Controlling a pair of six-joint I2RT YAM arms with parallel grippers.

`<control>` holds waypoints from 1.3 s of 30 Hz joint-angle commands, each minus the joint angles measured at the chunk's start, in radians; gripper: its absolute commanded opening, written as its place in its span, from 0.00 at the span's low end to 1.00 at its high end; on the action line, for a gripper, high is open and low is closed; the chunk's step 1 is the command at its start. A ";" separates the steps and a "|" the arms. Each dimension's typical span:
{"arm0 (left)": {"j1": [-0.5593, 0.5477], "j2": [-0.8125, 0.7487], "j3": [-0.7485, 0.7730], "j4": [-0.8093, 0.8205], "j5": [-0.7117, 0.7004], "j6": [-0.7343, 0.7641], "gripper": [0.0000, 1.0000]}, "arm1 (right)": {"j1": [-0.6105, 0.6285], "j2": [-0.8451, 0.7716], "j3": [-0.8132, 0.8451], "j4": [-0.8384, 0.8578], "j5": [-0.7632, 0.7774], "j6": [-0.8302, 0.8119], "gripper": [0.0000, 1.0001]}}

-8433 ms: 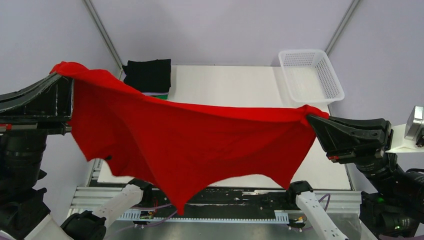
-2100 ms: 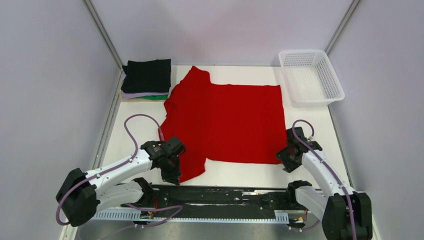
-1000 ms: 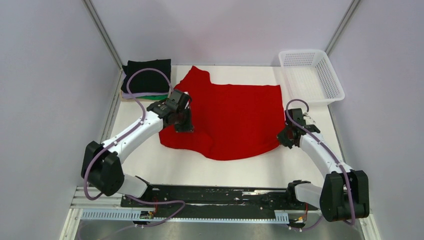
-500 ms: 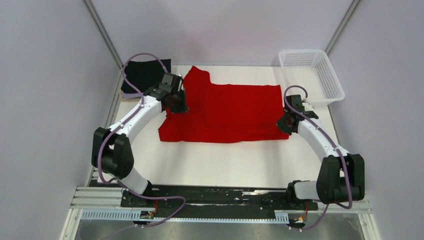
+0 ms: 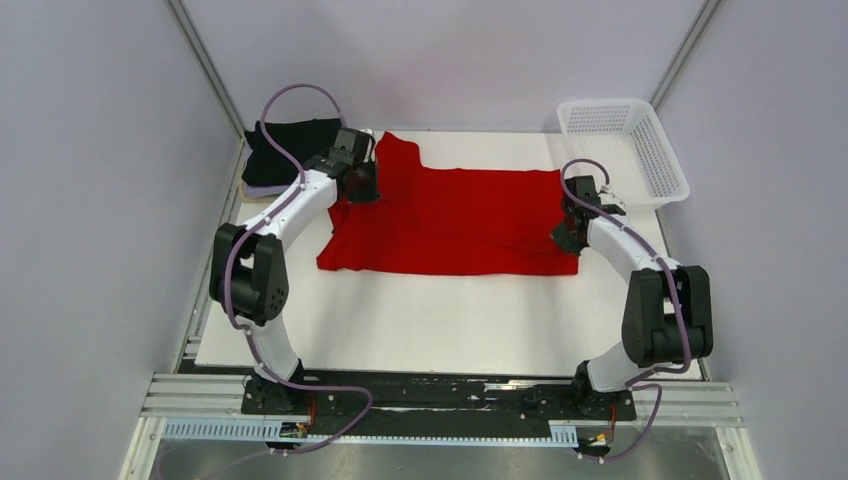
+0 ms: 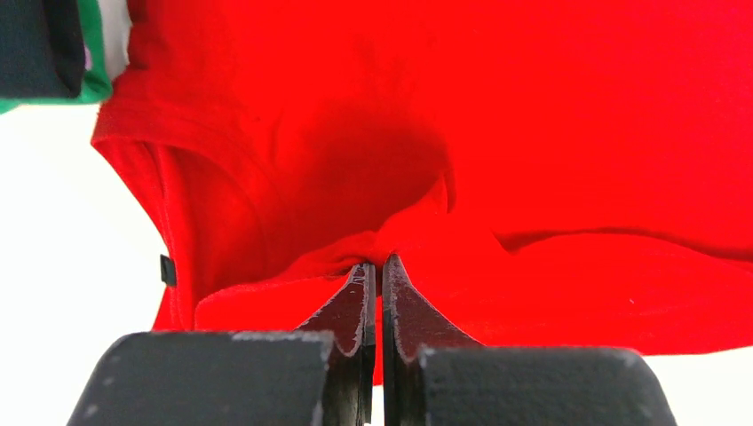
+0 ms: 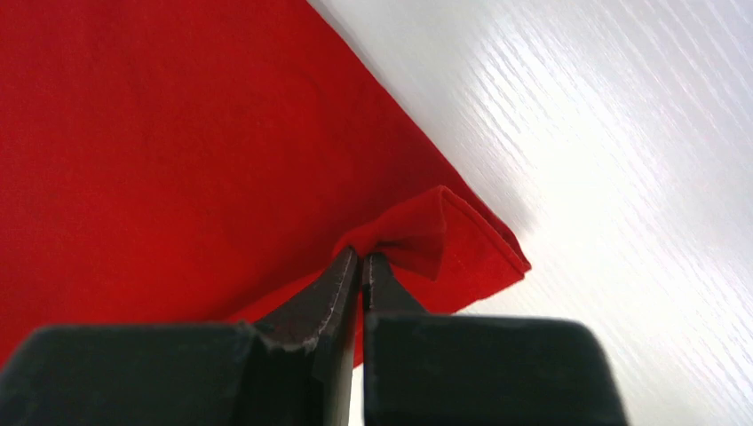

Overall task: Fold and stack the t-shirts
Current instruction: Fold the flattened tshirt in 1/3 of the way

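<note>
The red t-shirt (image 5: 450, 225) lies doubled over across the back half of the white table (image 5: 450, 320), its near edge a straight fold. My left gripper (image 5: 360, 190) is at the shirt's left end by the sleeve, shut on a pinch of red cloth (image 6: 577, 133), as the left wrist view shows at the left gripper (image 6: 379, 262). At the shirt's right edge my right gripper (image 5: 563, 238) is shut on a folded corner of the red cloth (image 7: 133, 133), seen close up at the right gripper (image 7: 362, 257). A stack of folded t-shirts (image 5: 290, 150), black on top, sits at the back left.
A white mesh basket (image 5: 622, 150) stands at the back right corner. The left arm reaches past the folded stack, whose green layer (image 6: 96, 87) shows at the upper left of the left wrist view. Grey walls close in both sides.
Both grippers have carried the shirt's near edge toward the back, laying it over the far half. The loose, curved near edge has become a straight fold line.
</note>
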 commanded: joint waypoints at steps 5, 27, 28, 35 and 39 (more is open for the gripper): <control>0.069 0.163 0.155 0.059 -0.041 0.040 0.22 | -0.017 0.109 0.123 0.074 0.071 -0.018 0.22; 0.058 0.117 -0.186 0.215 0.349 -0.221 1.00 | 0.146 0.046 -0.074 0.381 -0.333 -0.213 1.00; 0.058 0.125 -0.191 0.210 0.341 -0.223 1.00 | 0.149 0.064 -0.071 0.382 -0.328 -0.219 1.00; 0.058 0.097 -0.328 0.194 0.277 -0.218 1.00 | 0.154 0.088 -0.170 0.330 -0.311 -0.220 1.00; 0.052 0.029 -0.422 0.164 0.278 -0.218 1.00 | 0.160 0.017 -0.253 0.229 -0.326 -0.195 1.00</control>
